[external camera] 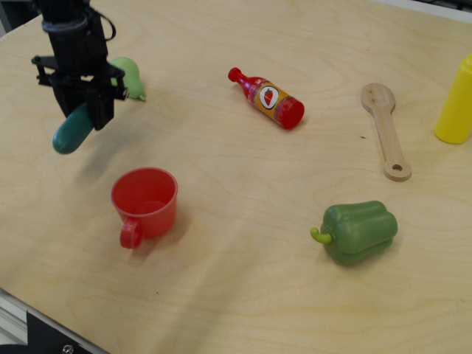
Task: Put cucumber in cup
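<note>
The sauce bottle, lying well to the right of the pincer, carries a round label with a red picture on it; no lettering can be read. The pincer is clamped on the upper end of the cucumber, which hangs tilted, its lower end clear of the table. The black arm hides much of the green pear just behind it. The red cup stands upright below and right of the pincer. The yellow bottle is cut off at the far right edge.
</note>
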